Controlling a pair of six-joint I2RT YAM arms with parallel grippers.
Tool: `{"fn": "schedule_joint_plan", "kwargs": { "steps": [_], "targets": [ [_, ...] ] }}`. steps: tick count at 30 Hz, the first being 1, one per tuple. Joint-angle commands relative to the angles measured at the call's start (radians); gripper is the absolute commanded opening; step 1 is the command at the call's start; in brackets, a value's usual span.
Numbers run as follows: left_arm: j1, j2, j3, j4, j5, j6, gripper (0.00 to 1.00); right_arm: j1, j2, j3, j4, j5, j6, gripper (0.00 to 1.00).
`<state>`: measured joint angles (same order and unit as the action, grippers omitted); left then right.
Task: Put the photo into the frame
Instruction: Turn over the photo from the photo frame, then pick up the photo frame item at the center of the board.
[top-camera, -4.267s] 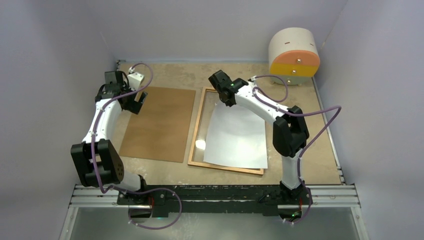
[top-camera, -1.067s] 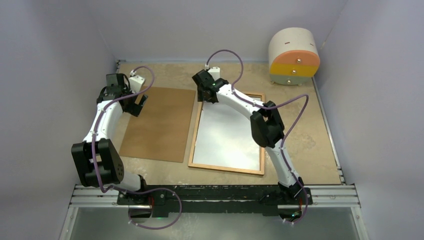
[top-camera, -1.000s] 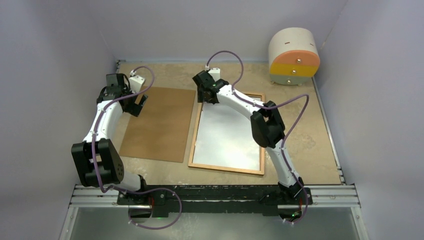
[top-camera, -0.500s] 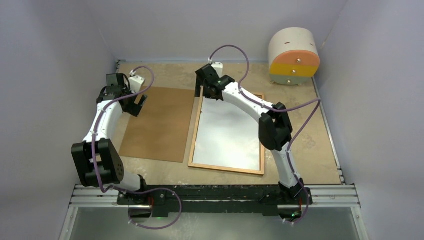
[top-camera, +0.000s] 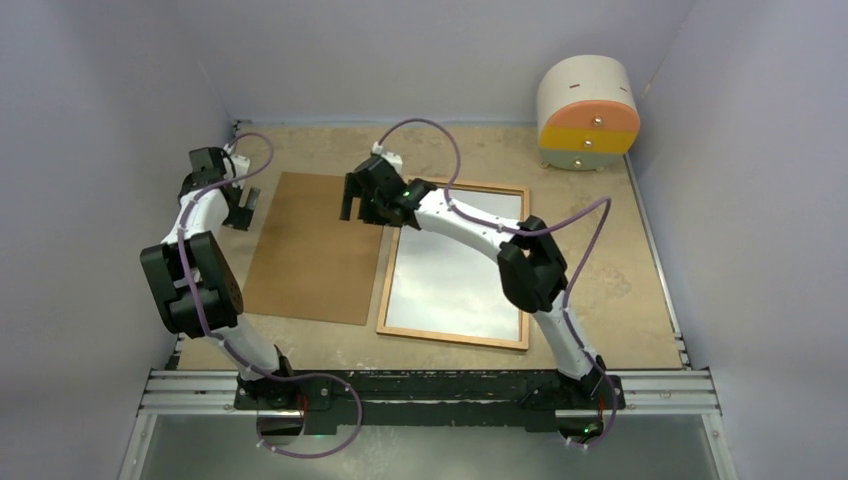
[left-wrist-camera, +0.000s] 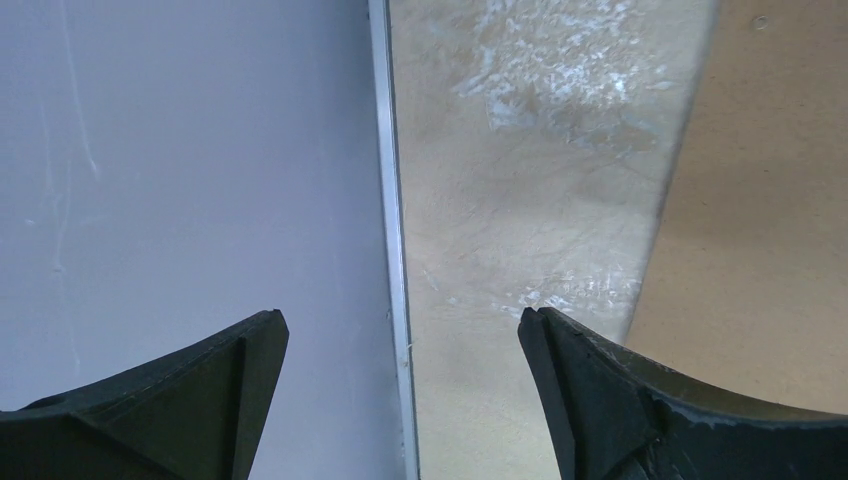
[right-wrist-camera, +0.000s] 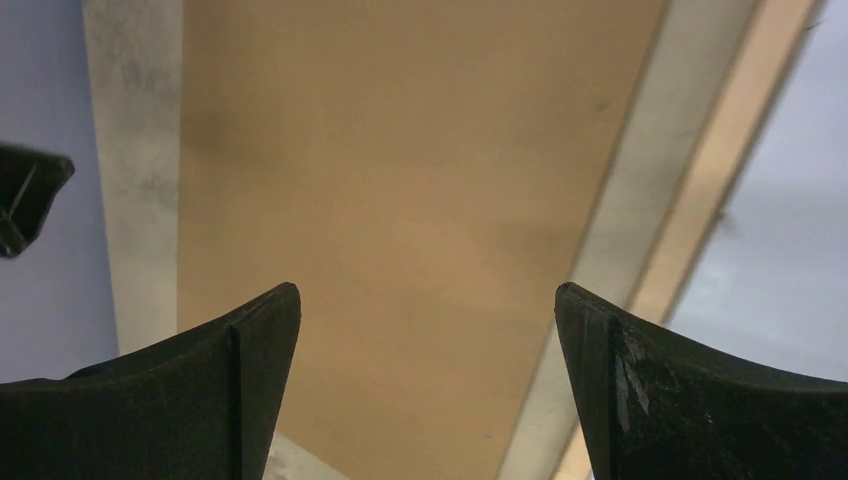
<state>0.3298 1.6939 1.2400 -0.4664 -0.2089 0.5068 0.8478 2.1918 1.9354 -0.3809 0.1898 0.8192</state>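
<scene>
I see the photo (top-camera: 455, 265) flat inside the frame (top-camera: 452, 338), long axis running away from me. My right gripper (top-camera: 352, 206), released, hovers over the backing board (top-camera: 310, 262) just left of it; my left gripper (top-camera: 240, 212), also released, sits farther off.

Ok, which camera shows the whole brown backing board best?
The top external view: the backing board lies almost wholly in view beside the frame, only its far right corner under the right gripper. The right wrist view shows just a stretch of its surface; the left wrist view, one edge strip.
</scene>
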Motion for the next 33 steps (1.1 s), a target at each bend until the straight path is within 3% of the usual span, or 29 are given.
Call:
{"fn": "schedule_joint_plan", "kwargs": {
  "steps": [1, 10, 19, 27, 33],
  "targets": [
    [-0.002, 0.025, -0.043, 0.127, -0.085, -0.055, 0.95, 0.037, 0.066, 0.039, 0.017, -0.018, 0.096, 0.99],
    [0.0, 0.122, -0.061, 0.209, -0.122, -0.115, 0.93, 0.05, 0.121, 0.035, -0.064, 0.063, 0.168, 0.99],
    [-0.008, 0.161, -0.086, 0.149, 0.061, -0.148, 0.94, 0.056, 0.143, 0.013, -0.118, 0.119, 0.189, 0.99],
    [-0.021, 0.168, -0.119, 0.099, 0.17, -0.125, 0.94, 0.055, 0.191, 0.003, -0.143, 0.068, 0.248, 0.99],
    [-0.049, 0.193, -0.151, 0.073, 0.204, -0.092, 0.94, 0.052, 0.184, -0.04, 0.004, -0.056, 0.298, 0.99]
  ]
}}
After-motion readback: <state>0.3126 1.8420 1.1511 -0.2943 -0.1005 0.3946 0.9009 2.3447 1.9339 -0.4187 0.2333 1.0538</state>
